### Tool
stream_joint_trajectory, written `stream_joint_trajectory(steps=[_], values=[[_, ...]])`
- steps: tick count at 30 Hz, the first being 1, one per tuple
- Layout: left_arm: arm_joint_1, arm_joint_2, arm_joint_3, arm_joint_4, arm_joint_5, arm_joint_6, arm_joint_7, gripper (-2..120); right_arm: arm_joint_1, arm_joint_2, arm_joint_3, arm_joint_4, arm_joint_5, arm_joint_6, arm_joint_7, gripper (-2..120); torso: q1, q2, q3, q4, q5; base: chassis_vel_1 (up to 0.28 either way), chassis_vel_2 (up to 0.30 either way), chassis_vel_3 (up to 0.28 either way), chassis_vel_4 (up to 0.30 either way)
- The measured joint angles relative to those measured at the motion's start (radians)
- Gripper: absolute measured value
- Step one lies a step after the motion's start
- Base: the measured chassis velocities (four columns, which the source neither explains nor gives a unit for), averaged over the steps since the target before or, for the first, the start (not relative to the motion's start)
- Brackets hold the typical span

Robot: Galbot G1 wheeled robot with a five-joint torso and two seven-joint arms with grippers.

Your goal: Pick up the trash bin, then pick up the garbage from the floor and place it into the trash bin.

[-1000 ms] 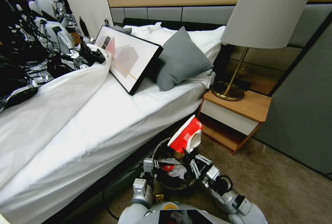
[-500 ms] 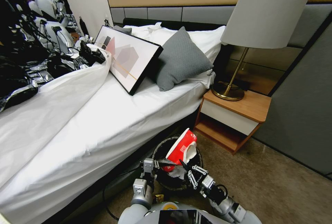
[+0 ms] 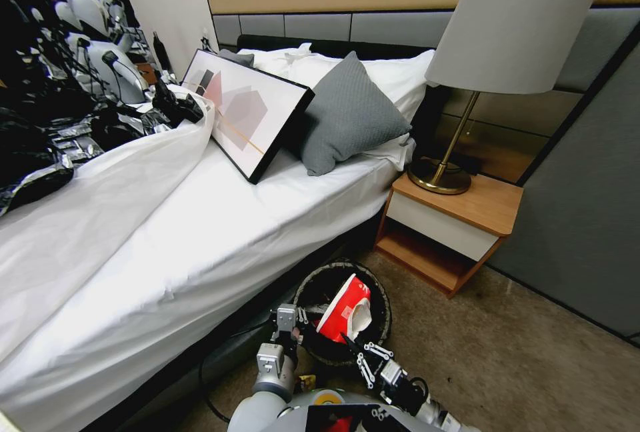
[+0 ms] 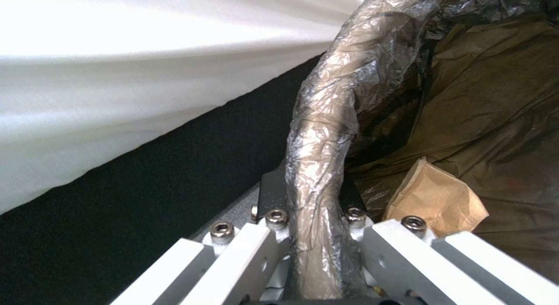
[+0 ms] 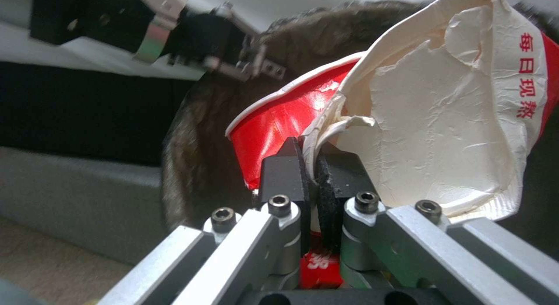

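The trash bin (image 3: pixel 379 299), round and wrapped at its rim in a dark liner bag (image 4: pixel 489 99), sat in the lower centre of the head view, held up off the carpet beside the bed (image 3: pixel 200 232) and in front of the wooden nightstand (image 3: pixel 467 219). Its mouth faced upward. The left gripper (image 3: pixel 288 327), at the bin's lower-left edge in that frame, was clamped on the rim: the left wrist view showed the bag-wrapped rim (image 4: pixel 326 134) passing between the two closed fingers, with a tan paper piece (image 4: pixel 436 200) lying inside the bin.

The crushed red-and-white paper cup (image 3: pixel 347 309) lay over the bin's opening, tilted, its long axis running from lower left to upper right in the head view. The right gripper (image 3: pixel 358 354) approached from the lower right of the bin. In the right wrist view its dark pads (image 5: pixel 282 174) were pinched on the cup's torn white edge (image 5: pixel 326 130), with the cup body (image 5: pixel 443 121) extending away from the fingers, toward the bin's interior.

Judged from these views, the cup hung directly above the open mouth, so the release appeared to depend only on the fingers parting; the right arm was the one placed for it, while the left held the bin steady.
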State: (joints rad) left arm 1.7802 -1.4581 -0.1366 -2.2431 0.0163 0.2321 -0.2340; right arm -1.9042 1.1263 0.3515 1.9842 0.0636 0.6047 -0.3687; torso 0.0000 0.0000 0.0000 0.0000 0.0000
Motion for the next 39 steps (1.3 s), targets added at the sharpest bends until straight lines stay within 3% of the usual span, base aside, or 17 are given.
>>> stream_joint_trajectory(steps=[6,8,11,12,14,16,30,39], values=[[-0.001,-0.001,0.001,0.0,0.0,0.0,0.0,0,-0.001,0.0,-0.002,-0.017,-0.007,0.004,-0.01,9,0.0,0.0,0.0,0.0,0.0,0.0,0.0,0.0,0.0],[-0.001,-0.001,0.001,-0.001,0.0,0.001,0.0,0,0.003,0.003,0.0,-0.029,-0.008,0.005,-0.018,21,0.0,0.0,0.0,0.0,0.0,0.0,0.0,0.0,0.0],[0.0,0.0,0.001,-0.003,-0.001,0.001,0.0,0,0.005,0.003,0.002,-0.032,-0.007,0.005,-0.02,28,0.0,0.0,0.0,0.0,0.0,0.0,0.0,0.0,0.0],[0.001,0.0,0.0,-0.005,-0.001,0.002,0.0,0,0.008,0.002,0.004,-0.032,-0.005,0.005,-0.02,37,0.0,0.0,0.0,0.0,0.0,0.0,0.0,0.0,0.0],[0.001,0.0,0.0,-0.005,-0.001,0.002,0.0,0,0.009,0.001,0.005,-0.032,-0.004,0.005,-0.02,39,0.0,0.0,0.0,0.0,0.0,0.0,0.0,0.0,0.0],[0.002,0.0,0.0,-0.005,-0.001,0.002,0.0,0,0.009,-0.004,0.01,-0.027,-0.001,0.003,-0.02,52,0.0,0.0,0.0,0.0,0.0,0.0,0.0,0.0,0.0],[0.006,0.001,0.006,-0.004,0.002,0.002,0.0,0,0.003,-0.035,0.032,-0.002,0.01,-0.012,-0.022,99,0.0,0.0,0.0,0.0,0.0,0.0,0.0,0.0,0.0],[0.008,0.002,0.007,-0.004,0.003,0.002,0.001,0,0.004,-0.043,0.039,0.009,0.012,-0.016,-0.022,100,0.0,0.0,0.0,0.0,0.0,0.0,0.0,0.0,0.0]])
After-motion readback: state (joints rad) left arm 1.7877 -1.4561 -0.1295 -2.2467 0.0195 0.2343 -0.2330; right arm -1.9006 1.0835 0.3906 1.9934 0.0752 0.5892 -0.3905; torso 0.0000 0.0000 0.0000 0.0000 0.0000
